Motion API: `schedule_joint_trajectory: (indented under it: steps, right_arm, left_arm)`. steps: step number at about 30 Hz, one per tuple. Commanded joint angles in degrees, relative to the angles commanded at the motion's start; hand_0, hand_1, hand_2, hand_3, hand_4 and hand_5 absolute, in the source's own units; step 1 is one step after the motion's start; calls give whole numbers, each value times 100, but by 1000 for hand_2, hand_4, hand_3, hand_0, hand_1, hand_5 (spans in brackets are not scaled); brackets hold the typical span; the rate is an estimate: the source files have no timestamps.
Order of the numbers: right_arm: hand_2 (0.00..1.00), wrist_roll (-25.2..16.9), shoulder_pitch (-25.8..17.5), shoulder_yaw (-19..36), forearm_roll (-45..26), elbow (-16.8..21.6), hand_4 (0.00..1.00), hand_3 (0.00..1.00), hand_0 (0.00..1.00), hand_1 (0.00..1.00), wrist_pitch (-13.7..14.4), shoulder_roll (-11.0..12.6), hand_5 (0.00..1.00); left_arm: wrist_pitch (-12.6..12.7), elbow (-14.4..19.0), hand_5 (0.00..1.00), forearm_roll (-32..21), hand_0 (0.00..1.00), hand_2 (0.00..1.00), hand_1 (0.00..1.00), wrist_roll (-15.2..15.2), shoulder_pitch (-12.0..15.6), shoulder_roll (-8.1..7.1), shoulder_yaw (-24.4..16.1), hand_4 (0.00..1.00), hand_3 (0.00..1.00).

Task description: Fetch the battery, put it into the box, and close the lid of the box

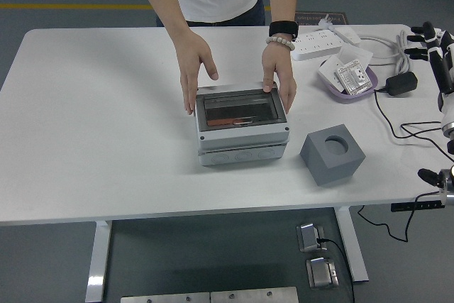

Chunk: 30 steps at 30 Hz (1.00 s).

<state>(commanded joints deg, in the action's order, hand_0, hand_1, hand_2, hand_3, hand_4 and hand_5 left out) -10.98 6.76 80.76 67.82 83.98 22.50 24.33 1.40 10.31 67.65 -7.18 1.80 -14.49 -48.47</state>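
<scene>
Grey box (242, 130) mid-table, clear lid (240, 111) being lifted by the person (tilted, far side raised); orange-red battery (225, 121) seemingly inside.

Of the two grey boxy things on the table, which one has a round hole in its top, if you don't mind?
The small dark grey cube, standing alone right of the box. The box instead has a transparent lid and the person's hands on both sides.

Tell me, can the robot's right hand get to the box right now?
Probably not cleanly. The right hand is up at the table's far right edge, well away from the box, and the person's hands grip the box on both sides, covering the lid's far corners.
</scene>
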Motion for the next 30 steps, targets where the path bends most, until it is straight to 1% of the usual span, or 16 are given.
schedule_joint_trajectory:
  steps: [2, 3, 8, 16, 24, 28, 30]
  right_arm:
    - [598, -185, -11, 36, -294, -85, 890, 652, 569, 517, -83, -48, 929]
    - [591, -292, -14, 41, -490, -132, 898, 649, 566, 506, -140, -82, 949]
    - [591, -450, -13, 19, -998, -195, 898, 649, 566, 506, -228, -160, 949]
    - [600, -532, -50, 51, -1281, -207, 907, 660, 579, 527, -295, -227, 955]
    - [603, -617, -111, 143, -1623, -230, 914, 662, 583, 527, -458, -233, 952]
    - [604, -696, -118, 48, -1940, -247, 909, 663, 586, 533, -620, -250, 942]
    - [604, -730, -123, -27, -2105, -244, 909, 663, 586, 533, -749, -269, 942]
  left_arm:
    - [-2, 0, 2, 19, 397, 511, 564, -1, 3, -13, -6, 2, 481]
    - [-3, 0, 2, 27, 396, 511, 564, 0, 5, -24, -8, 2, 480]
    - [-2, 0, 2, 34, 396, 511, 564, 2, 3, -35, -4, 2, 480]
    - [4, 0, 2, 10, 395, 511, 562, -4, 12, 1, -4, 2, 480]
    - [14, 0, 2, -55, 396, 511, 562, 4, 23, 39, 10, 2, 480]
    - [21, 0, 2, -66, 395, 510, 562, 6, 22, 59, 6, 2, 479]
    - [25, 0, 2, -64, 395, 510, 562, 5, 25, 68, 0, 2, 479]
